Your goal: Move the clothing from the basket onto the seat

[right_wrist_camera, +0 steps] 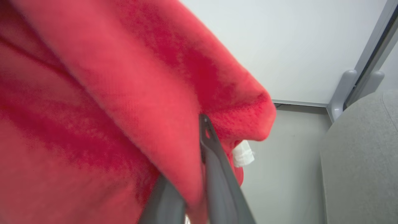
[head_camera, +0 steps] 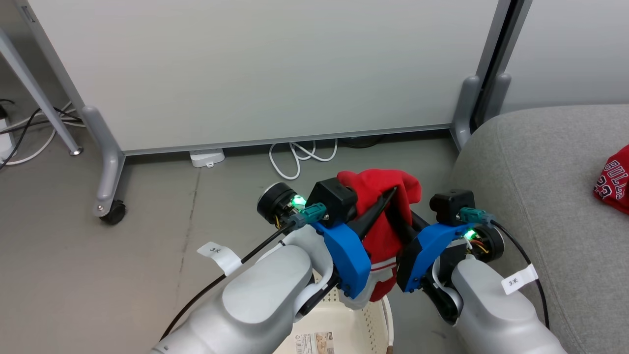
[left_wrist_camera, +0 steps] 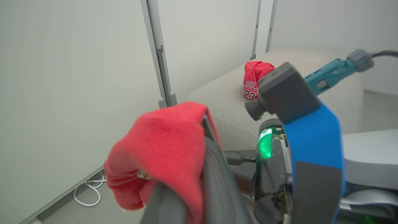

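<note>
**Both hands on one red garment above the basket**

From my station, the head camera shows the left hand and the right hand close together, their dark fingers crossing into the same red thin-fabric garment with white stripe trim. The left hand is closed narrow, with a fold of the cloth pinched between its fingers. Its wrist camera shows the red fabric draped over one finger and bunched to the side. On the right wrist camera the cloth lies across most of the picture. That hand's fingers stand narrow too, with fabric caught between them.

The garment is raised above the oval cream-white perforated plastic basket, whose far part shows at the bottom of the head view. The striped lower end hangs down in front of the basket's far wall, and I cannot tell whether it touches.

To my right sits the large light-grey upholstered seat. A second red garment with white lettering and the number 23 lies crumpled on it, well apart from the hands.

Behind is a white partition panel, with a looped white cable on the grey floor at its foot.
</note>
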Controlling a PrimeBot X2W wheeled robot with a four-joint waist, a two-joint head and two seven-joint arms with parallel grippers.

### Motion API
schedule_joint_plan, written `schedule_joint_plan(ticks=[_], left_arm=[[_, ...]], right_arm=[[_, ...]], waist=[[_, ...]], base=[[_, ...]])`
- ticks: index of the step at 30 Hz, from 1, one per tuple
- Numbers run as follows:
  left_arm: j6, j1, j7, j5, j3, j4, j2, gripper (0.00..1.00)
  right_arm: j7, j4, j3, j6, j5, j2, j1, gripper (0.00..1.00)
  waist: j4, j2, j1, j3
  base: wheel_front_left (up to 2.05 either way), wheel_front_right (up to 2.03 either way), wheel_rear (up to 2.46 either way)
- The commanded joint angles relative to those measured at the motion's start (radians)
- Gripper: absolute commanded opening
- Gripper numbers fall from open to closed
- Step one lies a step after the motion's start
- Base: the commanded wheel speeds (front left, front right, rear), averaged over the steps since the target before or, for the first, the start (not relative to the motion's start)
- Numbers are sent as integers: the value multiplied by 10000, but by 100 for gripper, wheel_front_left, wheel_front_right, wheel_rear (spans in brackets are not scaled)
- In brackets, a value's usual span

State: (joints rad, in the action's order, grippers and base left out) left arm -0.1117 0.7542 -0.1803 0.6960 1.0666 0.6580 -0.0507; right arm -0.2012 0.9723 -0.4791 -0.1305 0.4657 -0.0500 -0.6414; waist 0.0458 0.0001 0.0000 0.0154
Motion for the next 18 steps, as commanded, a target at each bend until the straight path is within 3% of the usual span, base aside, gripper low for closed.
schedule_joint_plan(ticks=[1, 16, 17, 18], left_arm=[[67, 131, -11, 55, 12, 16, 3, 0], [107, 55, -197, 209, 41, 301, 3, 0], [104, 27, -216, 225, 47, 311, 1, 2], [98, -8, -226, 242, 52, 318, 3, 25]], right_arm=[[-105, 105, -64, -5, 96, -8, -164, 0], [-575, 638, -455, -5, 931, -7, -581, 0], [-580, 650, -454, -5, 974, -7, -605, 0], [-596, 675, -463, -5, 1026, -7, -618, 0]], waist=[[-10, -1, 0, -5], [-189, -1, 0, -13], [-192, -1, 0, -16], [-196, -1, 0, -17]], base=[[0, 0, 0], [0, 0, 0], [0, 0, 0], [0, 0, 0]])
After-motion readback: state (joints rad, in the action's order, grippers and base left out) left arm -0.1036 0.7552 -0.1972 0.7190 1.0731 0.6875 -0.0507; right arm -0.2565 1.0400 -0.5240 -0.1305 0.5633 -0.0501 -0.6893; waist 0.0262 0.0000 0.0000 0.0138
